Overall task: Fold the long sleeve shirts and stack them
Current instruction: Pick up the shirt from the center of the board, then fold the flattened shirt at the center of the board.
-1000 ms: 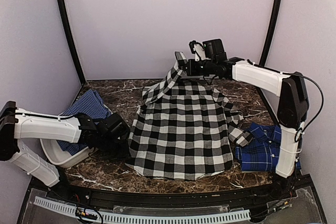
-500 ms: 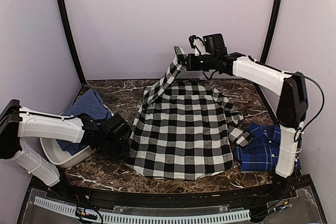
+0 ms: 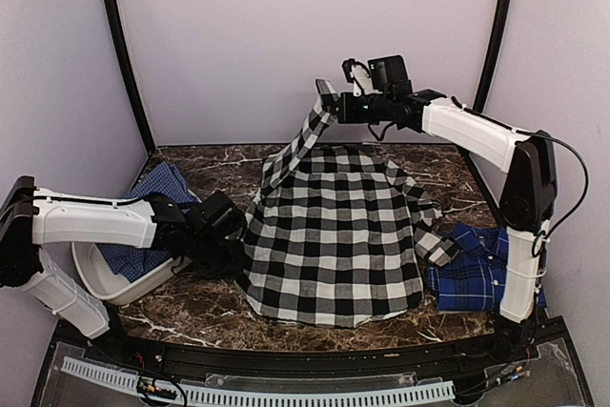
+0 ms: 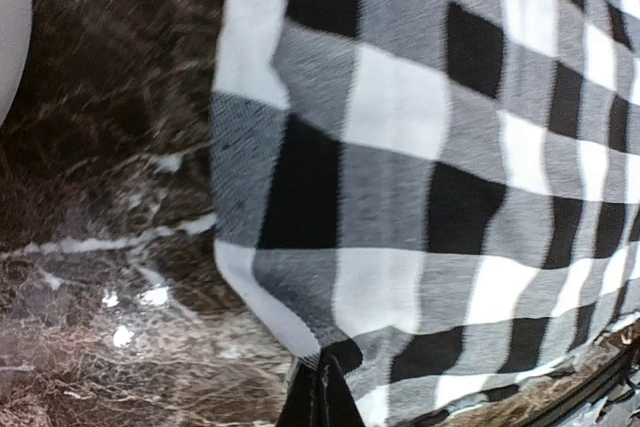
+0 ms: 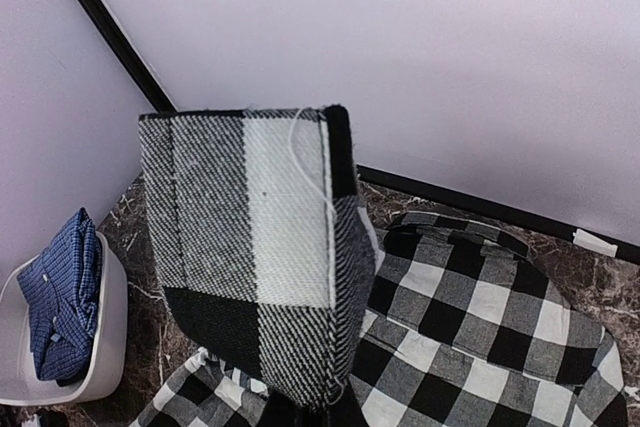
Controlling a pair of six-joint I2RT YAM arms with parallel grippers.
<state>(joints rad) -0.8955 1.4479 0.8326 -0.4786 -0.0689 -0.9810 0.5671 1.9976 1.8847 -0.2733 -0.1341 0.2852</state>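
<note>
- Enclosure: pale lilac walls (image 3: 305,35) on three sides, with a black curved pole (image 3: 119,54) rising at each rear corner.
- Table (image 3: 210,173): dark brown marble with white veining. It was bare along the far edge and at the front left. A white slotted strip (image 3: 257,392) ran along the near rail.
- Black-and-white checked shirt (image 3: 334,235): spread flat across the middle of the table, hem toward the arms. One sleeve rose steeply from the far left shoulder.
- Right gripper (image 3: 325,102): clamped on the sleeve cuff (image 5: 255,247) and holding it high above the table's far edge. In the wrist view the cuff stood up beyond the fingertips.
- Left gripper (image 3: 238,253): low over the table at the checked shirt's left edge, fingers pressed together with the cloth edge running into the tips (image 4: 320,402).
- Blue plaid shirt (image 3: 477,269): crumpled at the table's right edge beside the right arm's base, touching the checked shirt's other sleeve.
- White tub (image 3: 105,285): at the table's left edge behind the left arm, with a blue small-check garment (image 3: 157,193) draped over its rim.
</note>
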